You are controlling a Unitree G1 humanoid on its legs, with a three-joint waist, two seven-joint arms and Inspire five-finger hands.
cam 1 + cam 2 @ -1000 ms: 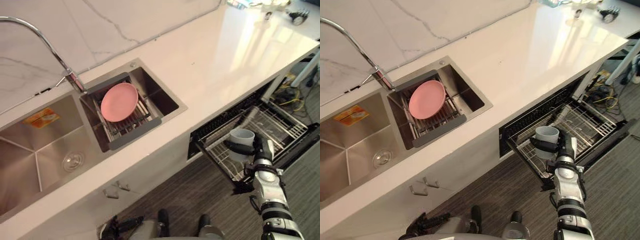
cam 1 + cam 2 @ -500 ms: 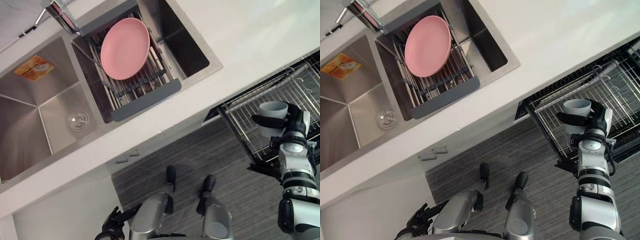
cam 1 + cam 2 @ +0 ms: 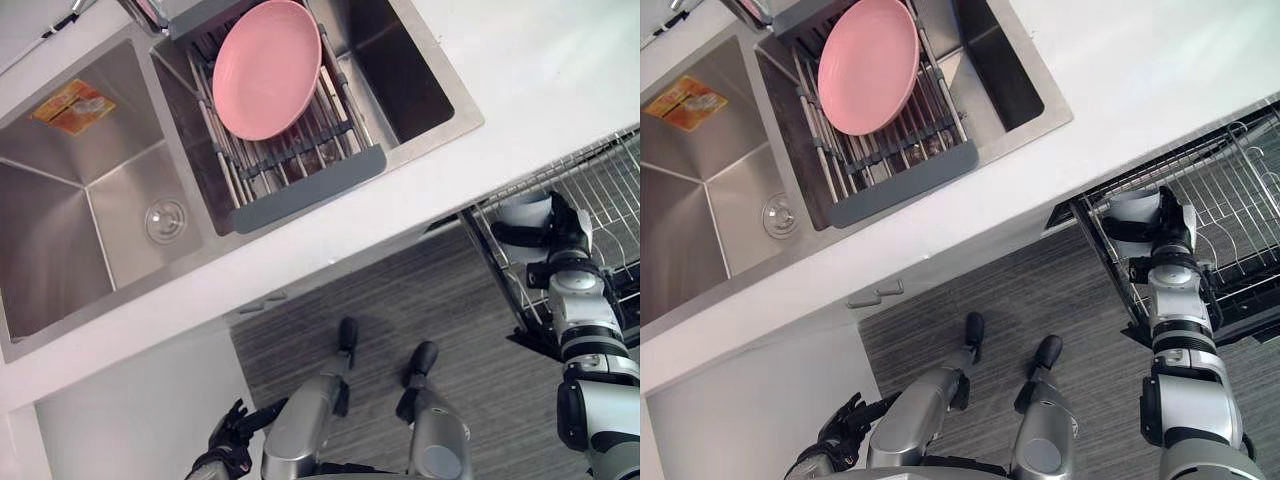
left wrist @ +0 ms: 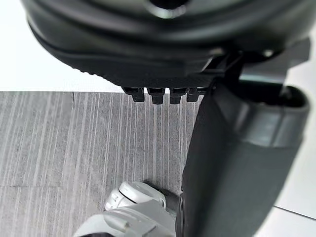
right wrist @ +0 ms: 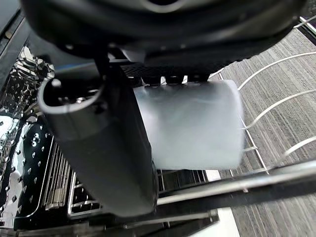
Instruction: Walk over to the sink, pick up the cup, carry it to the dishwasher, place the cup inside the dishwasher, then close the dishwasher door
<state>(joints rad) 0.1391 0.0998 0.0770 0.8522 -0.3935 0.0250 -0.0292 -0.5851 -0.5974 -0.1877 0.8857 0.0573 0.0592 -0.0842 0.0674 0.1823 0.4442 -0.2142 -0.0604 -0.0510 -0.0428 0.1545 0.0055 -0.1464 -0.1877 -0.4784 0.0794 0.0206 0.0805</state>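
Note:
A pale grey cup (image 3: 522, 216) is being released by my opening right hand (image 3: 562, 226), fingers and thumb curled round its side. It is down in the near left corner of the pulled-out wire dishwasher rack (image 3: 606, 186), just below the counter edge. The right wrist view shows the cup (image 5: 193, 123) past my thumb (image 5: 103, 148), with rack wires (image 5: 269, 126) and the dark dishwasher interior behind it. I cannot tell whether the cup touches the rack. My left hand (image 3: 228, 447) hangs low at my side above the striped floor, fingers relaxed and holding nothing.
The white countertop (image 3: 540, 60) runs above the dishwasher. In the steel sink (image 3: 100, 200), a pink plate (image 3: 265, 65) rests on a grey drying rack (image 3: 300, 190), and an orange packet (image 3: 70, 105) lies in the left basin. Grey striped floor (image 3: 400, 300) lies below.
The camera has tipped down and nearer, so the whole scene shifted. My right hand has lowered the cup into the rack's corner and is opening.

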